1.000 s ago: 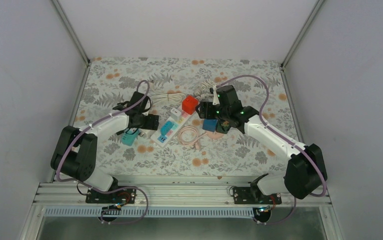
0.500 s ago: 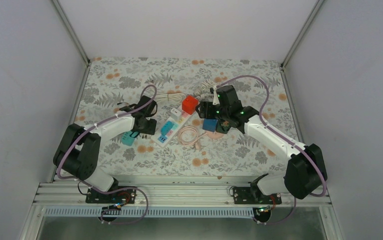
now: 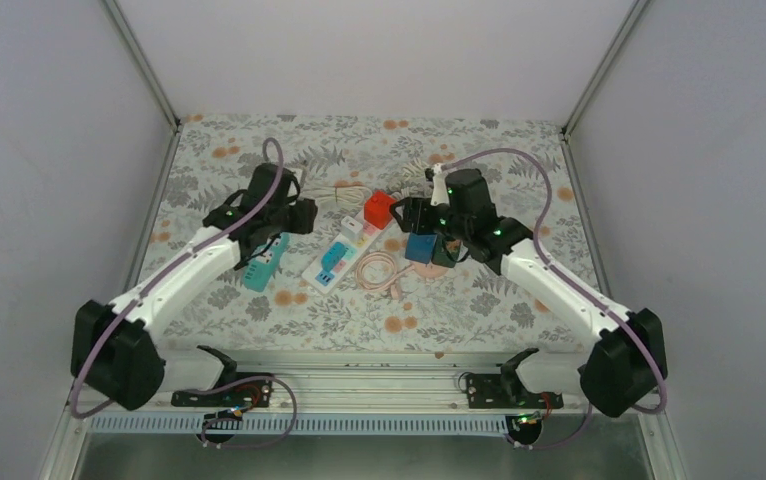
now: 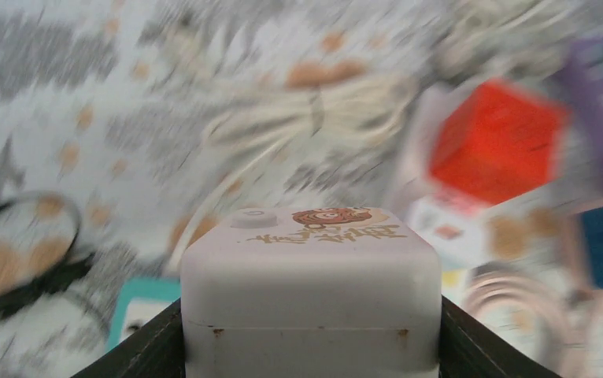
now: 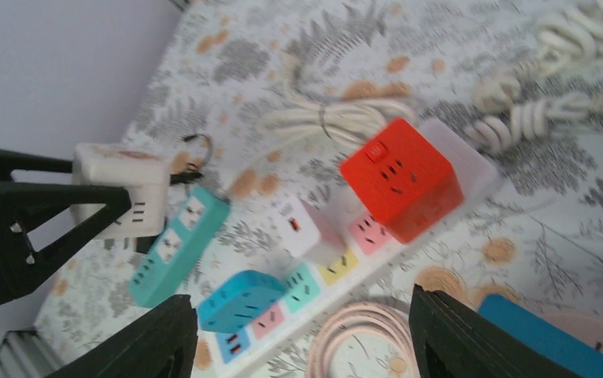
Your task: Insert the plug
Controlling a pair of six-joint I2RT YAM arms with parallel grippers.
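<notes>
Lying slantwise at the middle of the bench (image 3: pixel 219 135), the power strip (image 5: pixel 338 272) carries a red cube (image 5: pixel 401 177) at its far end. The right gripper (image 5: pixel 306 335) hovers over it, fingers spread, holding nothing. The left gripper (image 4: pixel 310 350) pinches the white cube plug (image 4: pixel 310 276) left of the strip, beside a teal socket bar (image 5: pixel 176 248).

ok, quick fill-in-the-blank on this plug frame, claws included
1. The left claw is shut on a ___ cube adapter.
2. The right claw holds nothing; it is ___.
3. The cube at the far end of the power strip is ___.
4. The separate small strip beside the left claw is ___.

Missing words: white; open; red; teal.
</notes>
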